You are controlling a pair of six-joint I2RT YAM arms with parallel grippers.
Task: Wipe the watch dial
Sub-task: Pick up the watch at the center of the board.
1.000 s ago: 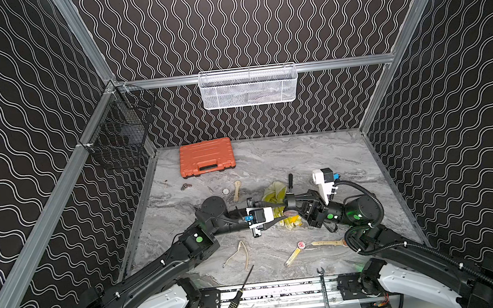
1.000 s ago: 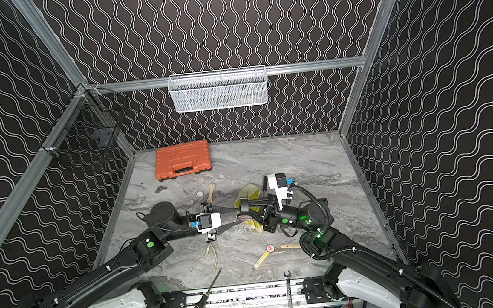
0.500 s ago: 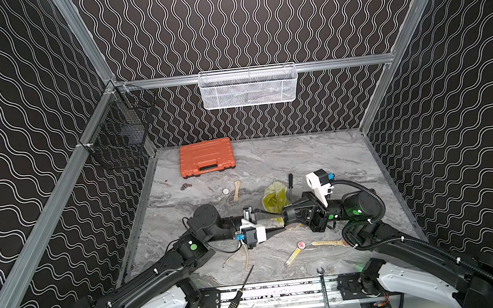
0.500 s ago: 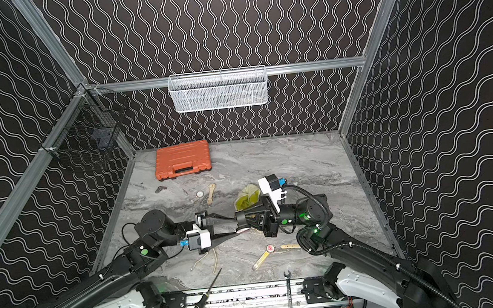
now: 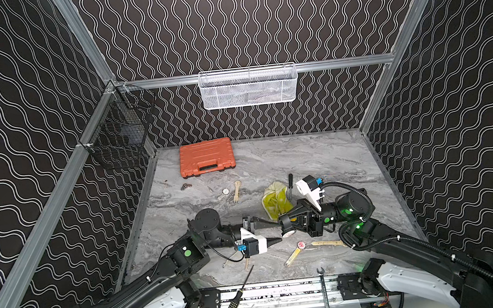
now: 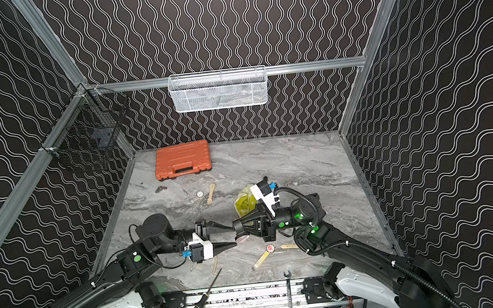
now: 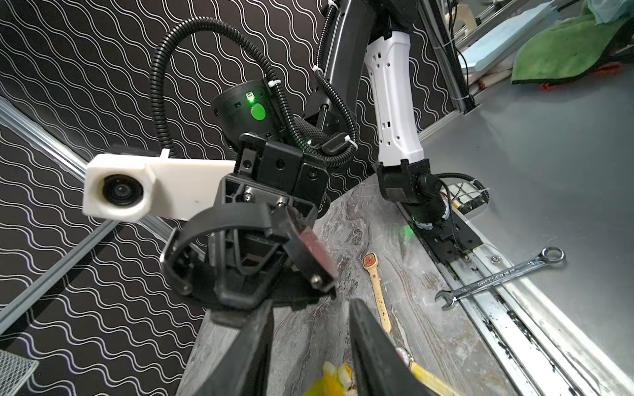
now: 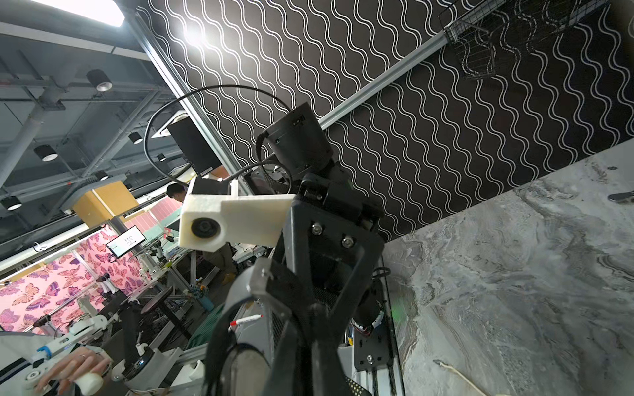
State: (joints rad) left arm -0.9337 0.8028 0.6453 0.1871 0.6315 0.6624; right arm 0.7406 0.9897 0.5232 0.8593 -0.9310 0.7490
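A black-strapped watch (image 7: 223, 223) hangs looped from my right gripper (image 5: 282, 221), which is shut on it. Its pale round dial (image 5: 288, 233) shows under the fingertips in both top views, the dial (image 6: 243, 238) well above the table. My left gripper (image 5: 280, 231) is open, its upper fingertip nearly touching the right gripper's tip, with nothing between its fingers (image 7: 260, 336). A crumpled yellow cloth (image 5: 276, 200) lies on the table behind the right gripper. In the right wrist view the strap (image 8: 219, 325) curls beside the shut fingers.
An orange case (image 5: 206, 157) lies at the back left. Near the front are a red-faced watch with a yellow strap (image 5: 294, 251), a screwdriver (image 5: 239, 293) and a wrench (image 5: 324, 293) on the rail. Small watch parts (image 5: 225, 191) and a black screwdriver (image 5: 290, 183) lie mid-table.
My left gripper pulled back from the right one, then came toward it again with its jaws wider. The right gripper carried the watch slightly toward the front. The cloth stays on the table.
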